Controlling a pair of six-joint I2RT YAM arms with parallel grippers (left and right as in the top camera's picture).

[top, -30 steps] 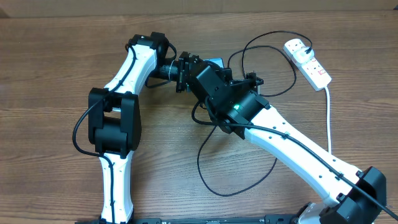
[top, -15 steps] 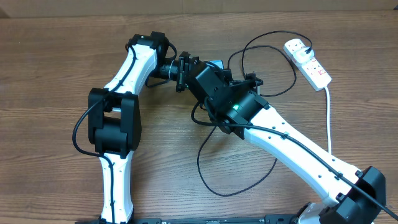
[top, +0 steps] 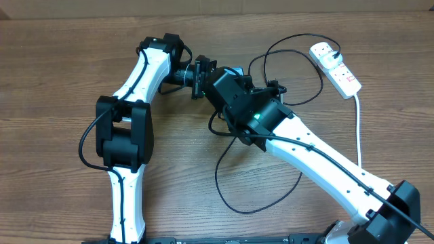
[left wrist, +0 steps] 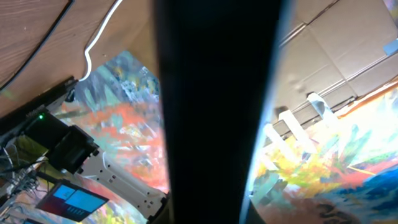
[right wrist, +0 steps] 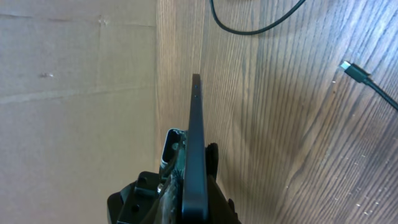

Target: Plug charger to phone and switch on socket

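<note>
Phone (right wrist: 194,143) appears clamped on edge by right fingers (right wrist: 214,171); left fingers (top: 200,77) cannot be told. Grip should be kept steady, port exposed, while charger connector (right wrist: 348,67) is fetched.

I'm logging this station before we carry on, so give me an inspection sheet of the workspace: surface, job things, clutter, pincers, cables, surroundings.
Surface: brown wood-grain table, no damage seen.
Job's things: slim black-framed smartphone held on edge above the wood; white elongated power strip at the far right, switch state too small to tell.
Clutter: nothing seen.
Pincers: right pincer shut on the smartphone; left pincer close beside it, state unclear.
Cables: long thin black charger cable loops loosely, its small connector tip lying free on the wood, not in the smartphone; thick white cord trails from the strip.
Surroundings: brown cardboard wall behind the table.
</note>
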